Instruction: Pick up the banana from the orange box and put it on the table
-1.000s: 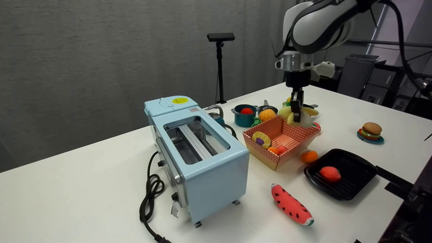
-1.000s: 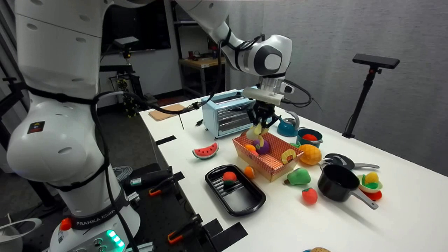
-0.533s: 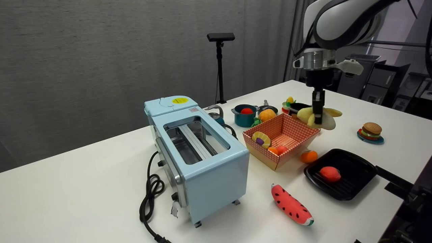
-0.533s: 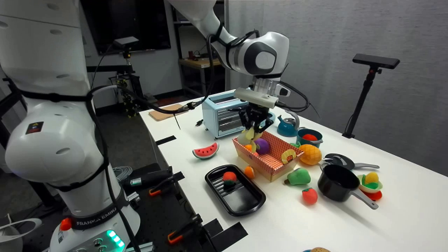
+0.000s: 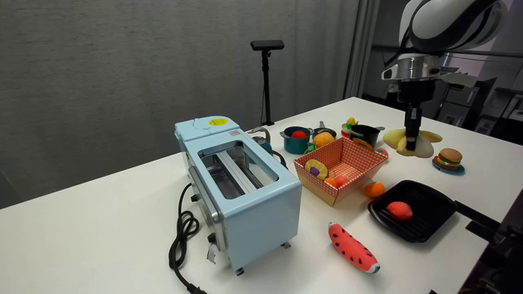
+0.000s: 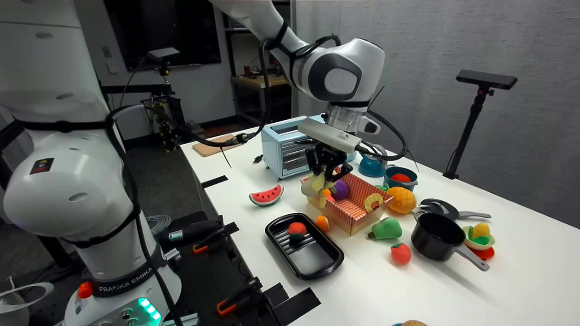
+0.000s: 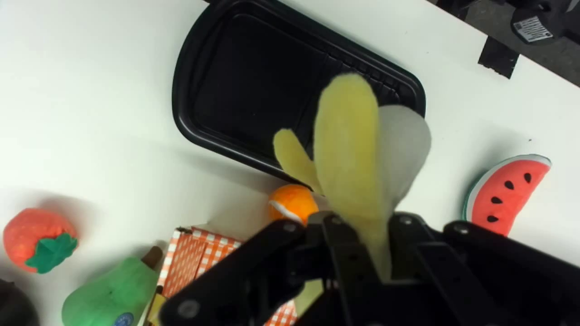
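Observation:
The banana is pale yellow with splayed peel strips and a whitish part; it shows in both exterior views (image 5: 393,138) (image 6: 312,186) and large in the wrist view (image 7: 346,145). My gripper (image 5: 411,141) is shut on it, and the wrist view shows the fingers (image 7: 362,222) pressing both sides of its narrow part. The banana hangs in the air beside the orange box (image 5: 359,181), past its rim; the box also shows in an exterior view (image 6: 351,219) and partly in the wrist view (image 7: 186,256). The white table (image 5: 102,228) lies below.
A black tray (image 7: 253,81) lies under the banana in the wrist view. An orange fruit (image 5: 374,189) sits between tray and box. A watermelon slice (image 6: 266,195), green pear (image 6: 387,228), strawberry (image 6: 401,253), burger (image 5: 449,158) and black pot (image 6: 437,235) stand around. A blue toaster (image 5: 261,228) stands beside the box.
My gripper has carried the banana out from over the orange box and past its rim, to the right in an exterior view. The fingers stay shut on it. The other objects have not moved.

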Action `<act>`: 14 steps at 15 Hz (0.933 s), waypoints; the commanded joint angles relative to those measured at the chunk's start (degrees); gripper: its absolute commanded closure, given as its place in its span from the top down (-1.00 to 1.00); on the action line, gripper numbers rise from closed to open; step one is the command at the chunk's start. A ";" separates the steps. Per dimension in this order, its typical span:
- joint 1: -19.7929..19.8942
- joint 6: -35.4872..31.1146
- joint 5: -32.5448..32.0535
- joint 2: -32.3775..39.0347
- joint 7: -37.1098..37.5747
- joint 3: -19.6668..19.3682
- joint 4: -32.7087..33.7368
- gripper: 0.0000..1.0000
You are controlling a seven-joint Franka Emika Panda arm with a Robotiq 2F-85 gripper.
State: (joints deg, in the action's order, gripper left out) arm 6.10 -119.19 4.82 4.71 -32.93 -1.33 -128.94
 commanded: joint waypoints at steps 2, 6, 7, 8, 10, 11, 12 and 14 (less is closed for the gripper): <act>1.40 -0.27 3.66 -4.03 -4.71 -2.73 -3.98 -0.93; 2.41 0.52 6.25 -3.75 -6.95 -4.95 -3.40 -0.93; 2.76 0.81 7.12 -3.42 -7.49 -5.47 -2.93 -0.93; 3.11 1.00 7.89 -3.22 -7.89 -5.91 -2.65 -0.93; 3.86 1.40 9.48 -2.77 -8.58 -6.87 -1.97 -0.93; 4.34 1.73 10.24 -2.65 -9.00 -7.43 -1.50 -0.93; 4.72 1.94 10.77 -2.60 -9.24 -7.89 -1.16 -0.93; 5.41 2.05 11.92 -2.39 -9.70 -8.65 -0.60 -0.93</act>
State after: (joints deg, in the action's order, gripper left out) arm 10.08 -119.11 13.93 2.90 -40.46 -9.10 -130.64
